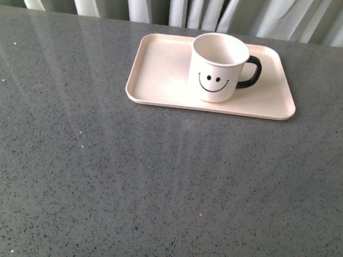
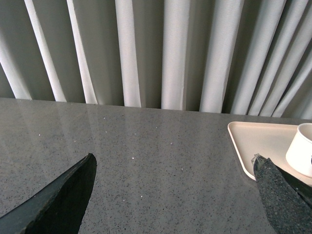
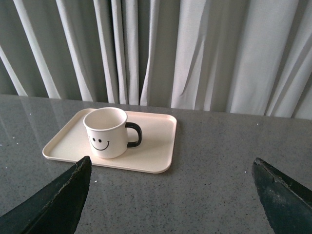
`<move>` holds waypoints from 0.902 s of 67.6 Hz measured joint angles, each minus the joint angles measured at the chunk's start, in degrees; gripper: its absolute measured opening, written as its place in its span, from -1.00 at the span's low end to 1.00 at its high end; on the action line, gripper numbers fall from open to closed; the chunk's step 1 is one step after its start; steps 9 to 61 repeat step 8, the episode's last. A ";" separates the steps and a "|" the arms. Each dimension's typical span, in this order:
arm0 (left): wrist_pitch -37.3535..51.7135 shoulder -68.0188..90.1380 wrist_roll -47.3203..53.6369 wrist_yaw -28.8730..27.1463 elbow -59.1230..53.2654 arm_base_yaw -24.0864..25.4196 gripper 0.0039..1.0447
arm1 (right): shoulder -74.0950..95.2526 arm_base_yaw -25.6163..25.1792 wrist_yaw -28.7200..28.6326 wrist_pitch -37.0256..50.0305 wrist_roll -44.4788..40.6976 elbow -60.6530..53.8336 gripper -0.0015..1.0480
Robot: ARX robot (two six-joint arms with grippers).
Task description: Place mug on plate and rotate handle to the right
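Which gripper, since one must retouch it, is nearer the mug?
Right: the mug sits just past one finger of the right gripper; the left gripper has it farther off to the side.

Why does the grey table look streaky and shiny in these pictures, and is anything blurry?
Front view: the polished table reflects the pale curtain as faint light streaks; the mug and plate are sharp. Left wrist view: the same soft streaks, and the close gripper fingers are dark and slightly soft. Right wrist view: the mug is clear, with even light and only a soft shadow.
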 joint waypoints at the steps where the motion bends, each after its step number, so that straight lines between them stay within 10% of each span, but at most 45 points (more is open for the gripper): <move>1: 0.00 0.00 0.00 0.00 0.00 0.00 0.83 | 0.00 0.00 0.00 0.00 0.00 0.00 0.82; 61: 0.00 0.00 0.00 0.00 0.00 0.00 0.83 | 0.00 0.00 0.00 0.00 0.00 0.00 0.82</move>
